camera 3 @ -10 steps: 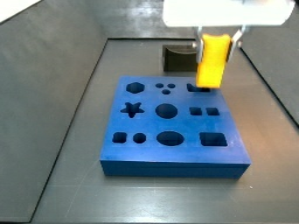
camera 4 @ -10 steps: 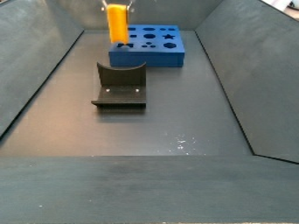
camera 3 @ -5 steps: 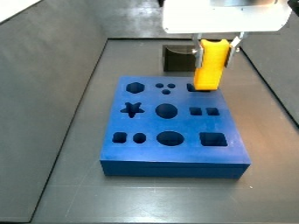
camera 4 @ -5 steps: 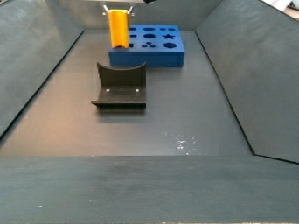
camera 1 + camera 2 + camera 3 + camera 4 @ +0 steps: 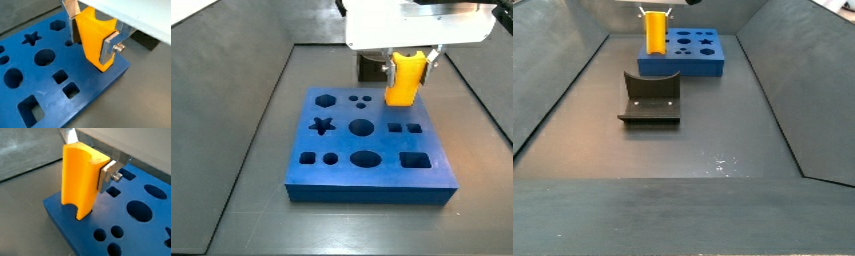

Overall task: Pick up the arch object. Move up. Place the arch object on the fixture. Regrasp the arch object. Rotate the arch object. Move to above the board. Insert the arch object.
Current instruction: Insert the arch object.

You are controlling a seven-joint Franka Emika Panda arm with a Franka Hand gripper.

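My gripper [image 5: 91, 36] is shut on the yellow-orange arch object [image 5: 95, 41], held upright with its lower end at or just inside a cutout near the edge of the blue board [image 5: 47, 95]. The arch object also shows in the wrist view [image 5: 79, 180], gripped between the silver fingers [image 5: 109, 171]. In a side view the arch object [image 5: 405, 79] hangs under the white gripper body [image 5: 418, 25] over the board's far right part [image 5: 369, 140]. In a side view it [image 5: 653, 31] stands at the board's near left corner [image 5: 684, 52]. The dark fixture [image 5: 651, 98] stands apart, nearer the camera.
The board has star, round, square and hexagon cutouts [image 5: 362, 127]. Sloped grey walls [image 5: 553, 90] enclose the dark floor [image 5: 700, 150]. The fixture also shows behind the board in a side view [image 5: 374, 68], partly hidden by the gripper.
The gripper has moved down with the arch object, whose lower end is now closer to the board. The fixture and board have not moved.
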